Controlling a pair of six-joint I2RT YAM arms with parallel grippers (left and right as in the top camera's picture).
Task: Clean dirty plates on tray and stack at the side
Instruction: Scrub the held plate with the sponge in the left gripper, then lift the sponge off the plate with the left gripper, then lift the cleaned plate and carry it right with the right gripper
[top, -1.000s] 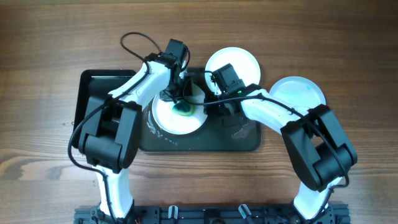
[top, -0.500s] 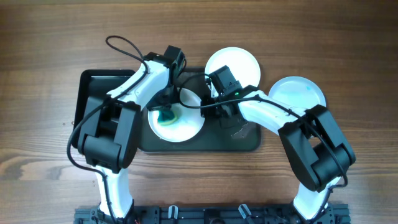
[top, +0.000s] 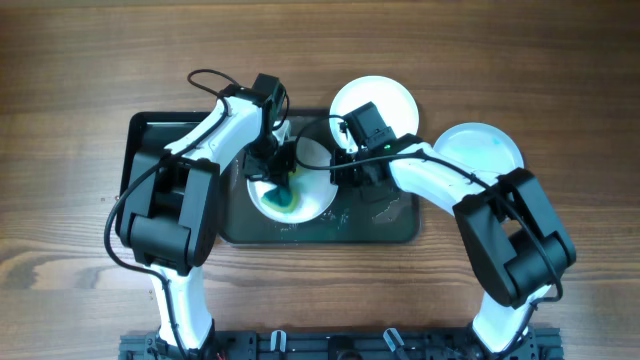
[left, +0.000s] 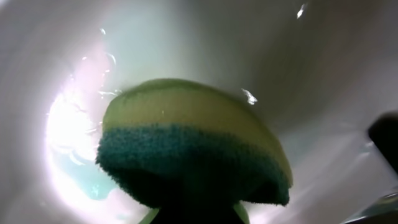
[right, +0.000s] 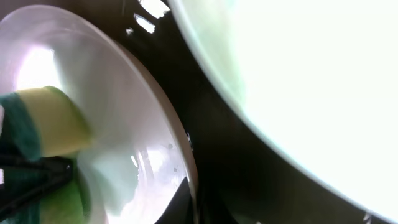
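Note:
A white plate (top: 305, 190) lies tilted on the large dark tray (top: 392, 227). My left gripper (top: 275, 165) is shut on a yellow-green sponge (left: 186, 134) with a teal scouring face and presses it on this plate (left: 323, 68). My right gripper (top: 340, 168) is shut on the plate's right rim (right: 181, 152); its fingers (right: 189, 202) show dark at the rim. A second white plate (top: 378, 102) lies at the tray's far edge and also shows in the right wrist view (right: 298, 74). A third plate (top: 480, 150) lies on the table at the right, with a faint teal trace.
A smaller black tray (top: 150, 150) lies at the left, partly under my left arm. Wet streaks show on the large tray near its front right. The wooden table (top: 520, 60) surrounds both trays.
My left gripper has swept the sponge across the plate, first left, then back toward the middle. The plate has shifted slightly and the sponge has moved toward the plate's front. The right gripper has kept its hold.

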